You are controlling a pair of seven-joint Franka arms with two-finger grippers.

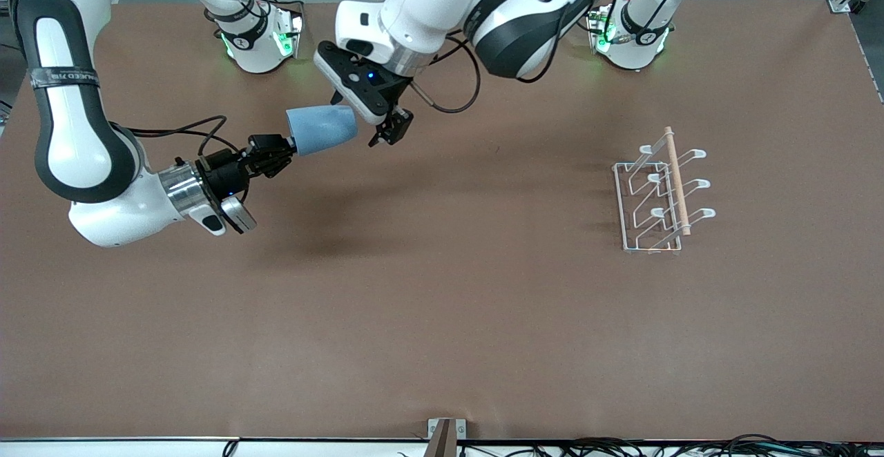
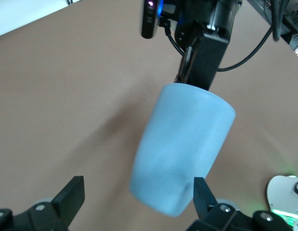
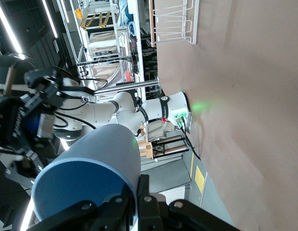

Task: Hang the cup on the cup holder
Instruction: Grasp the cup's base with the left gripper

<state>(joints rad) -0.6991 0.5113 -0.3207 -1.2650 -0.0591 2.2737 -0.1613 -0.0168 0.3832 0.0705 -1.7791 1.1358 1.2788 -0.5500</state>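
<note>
Cup (image 1: 322,130) rim hidden where right gripper (image 1: 276,154) pinches it – held sideways above the table. Left gripper (image 1: 384,124) hangs fingers wide near the cup's other end, not gripping. Cup holder (image 1: 659,195) stands toward the left arm's end.

Bright overhead light; soft shadows; sharp focus.

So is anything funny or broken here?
Nothing looks broken or spilled. The only unusual sight: the blue cup is up in the air lying sideways, pinched at its rim by the right claw, with the open left claw near its base. The cup holder stands upright, empty.
</note>
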